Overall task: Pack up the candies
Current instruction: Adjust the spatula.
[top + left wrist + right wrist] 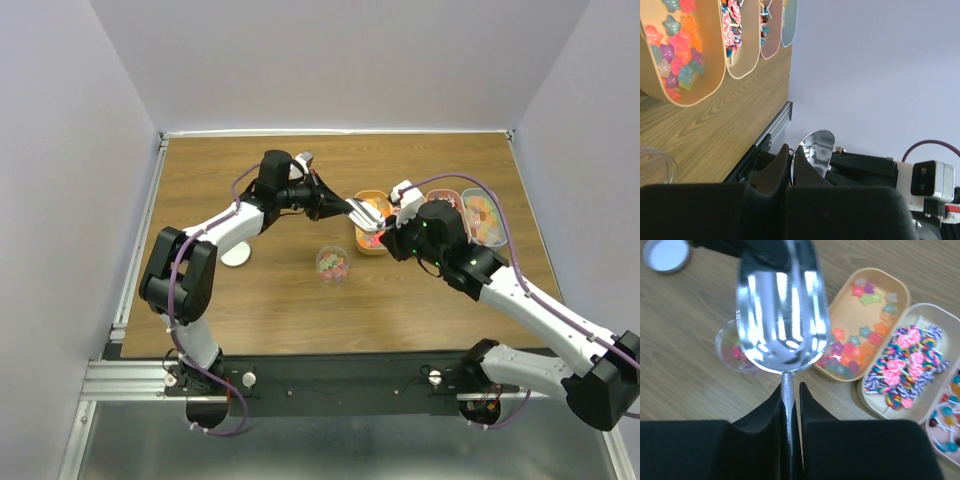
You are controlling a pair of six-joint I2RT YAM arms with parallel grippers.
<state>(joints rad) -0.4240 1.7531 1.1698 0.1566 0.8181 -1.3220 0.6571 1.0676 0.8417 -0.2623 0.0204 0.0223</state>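
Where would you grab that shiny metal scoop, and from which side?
Take the metal scoop by its thin straight handle, coming in from the tail end, opposite the bowl. The handle is narrow enough to sit between two fingers. The bowl is wide, curved and slick, and should stay free for scooping.

Multicoloured star candies (860,352), tan tray (855,315), swirl-striped lollipops (902,365), silver scoop (782,315), brown wood-grain table (690,380)

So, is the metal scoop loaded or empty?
Empty: in the right wrist view the metal scoop shows a bare, shiny bowl with nothing in it.
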